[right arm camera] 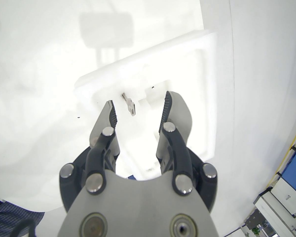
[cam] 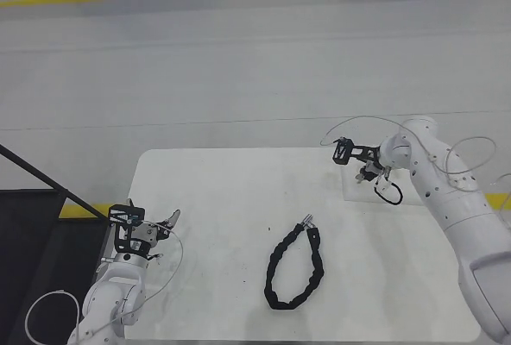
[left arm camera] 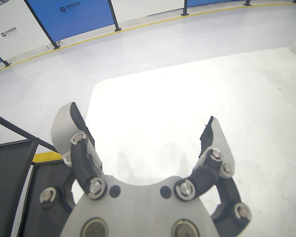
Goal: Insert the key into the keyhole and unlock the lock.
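A black chain lock (cam: 294, 267) lies looped in the middle of the white table (cam: 221, 190), its metal lock end (cam: 307, 222) pointing toward the far right. A small silver key (right arm camera: 130, 105) stands upright in a recess of a white foam block (right arm camera: 187, 50) at the table's far right. My right gripper (right arm camera: 139, 101) hangs open just above the block, with the key between its fingertips and a little beyond them, untouched. My left gripper (left arm camera: 142, 111) is open and holds nothing, high over the table's near left edge (cam: 152, 224).
A black metal rack (cam: 22, 233) stands beside the table's left edge, close to the left arm. Blue and white fence panels (left arm camera: 71, 13) line the floor beyond. A black cable loop (cam: 389, 191) hangs from the right wrist.
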`<state>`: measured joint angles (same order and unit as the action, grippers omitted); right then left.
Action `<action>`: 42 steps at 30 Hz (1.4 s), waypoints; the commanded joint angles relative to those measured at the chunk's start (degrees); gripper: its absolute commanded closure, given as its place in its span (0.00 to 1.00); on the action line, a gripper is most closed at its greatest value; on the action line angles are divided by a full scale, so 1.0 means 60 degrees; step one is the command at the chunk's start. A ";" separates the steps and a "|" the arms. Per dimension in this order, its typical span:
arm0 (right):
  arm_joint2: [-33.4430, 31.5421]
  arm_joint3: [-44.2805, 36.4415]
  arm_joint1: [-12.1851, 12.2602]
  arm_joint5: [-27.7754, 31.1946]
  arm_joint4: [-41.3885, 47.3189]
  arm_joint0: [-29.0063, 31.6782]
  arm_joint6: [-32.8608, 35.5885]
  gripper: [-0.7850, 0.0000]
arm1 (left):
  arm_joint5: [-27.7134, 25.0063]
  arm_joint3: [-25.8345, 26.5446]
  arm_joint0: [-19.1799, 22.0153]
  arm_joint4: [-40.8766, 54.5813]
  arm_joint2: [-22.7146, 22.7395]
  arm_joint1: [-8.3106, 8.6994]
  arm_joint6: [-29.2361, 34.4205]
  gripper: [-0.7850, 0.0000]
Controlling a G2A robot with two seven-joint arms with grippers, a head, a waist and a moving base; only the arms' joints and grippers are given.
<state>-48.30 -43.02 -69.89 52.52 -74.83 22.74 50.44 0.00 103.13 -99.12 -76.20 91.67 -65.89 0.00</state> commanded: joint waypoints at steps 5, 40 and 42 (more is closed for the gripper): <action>0.0372 0.0575 -0.0176 -0.0035 -0.0150 -0.0235 -0.0106 0.53 | 0.0000 0.0000 0.0000 0.0000 0.0000 0.0000 0.0000 0.00; 0.1438 0.2453 -0.0905 0.0075 -0.0392 -0.0957 -0.0787 0.76 | 0.0000 0.0000 0.0000 0.0000 0.0000 0.0000 0.0000 0.00; 0.1484 0.2531 -0.0935 0.0154 -0.0400 -0.0966 -0.0784 0.84 | 0.0000 0.0000 0.0000 0.0000 0.0000 0.0000 0.0000 0.00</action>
<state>-39.50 -28.04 -75.44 53.24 -77.22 16.97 45.71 0.00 103.13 -99.12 -76.20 91.67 -65.89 0.00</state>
